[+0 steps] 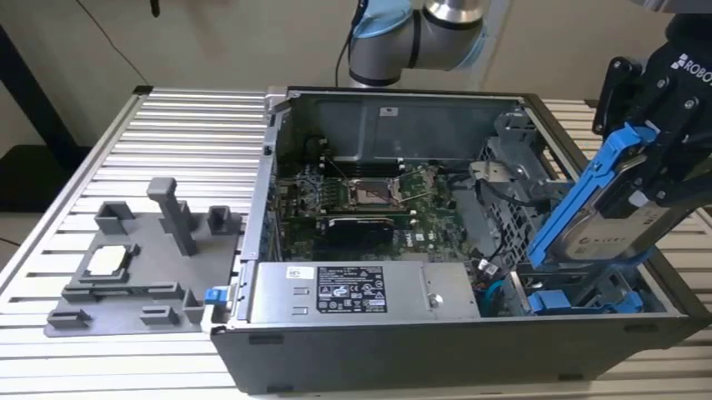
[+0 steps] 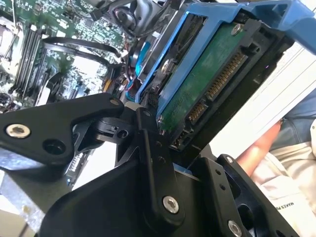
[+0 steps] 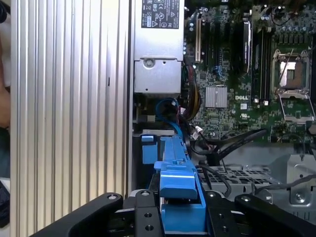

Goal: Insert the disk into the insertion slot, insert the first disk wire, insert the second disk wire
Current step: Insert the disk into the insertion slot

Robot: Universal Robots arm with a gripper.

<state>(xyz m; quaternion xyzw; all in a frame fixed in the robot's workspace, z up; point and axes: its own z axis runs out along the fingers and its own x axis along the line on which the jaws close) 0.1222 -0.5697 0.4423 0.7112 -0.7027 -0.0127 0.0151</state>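
Note:
My gripper (image 1: pixel 649 154) is shut on the disk (image 1: pixel 606 218), a silver-grey drive in a bright blue carrier frame. I hold it tilted over the case's corner on the exterior view's right. Its lower end hangs just above the insertion slot (image 1: pixel 581 287), a grey metal bay with blue tabs. The second wrist view shows the disk's green circuit-board underside (image 2: pixel 207 84) and connector between my black fingers (image 2: pixel 148 148). In the first wrist view the blue carrier (image 3: pixel 177 182) points toward the dark bay (image 3: pixel 148 165). A blue cable (image 3: pixel 168 111) and black cables (image 3: pixel 232 140) lie loose beside the cage; which ones are disk wires I cannot tell.
The open computer case (image 1: pixel 445 350) sits on a ribbed aluminium table (image 1: pixel 178 142). Inside are the motherboard (image 1: pixel 368 196) and a grey power-supply box (image 1: pixel 345 292). A grey fixture plate (image 1: pixel 133 267) lies on the exterior view's left. A person's hand (image 2: pixel 256 148) is near the table edge.

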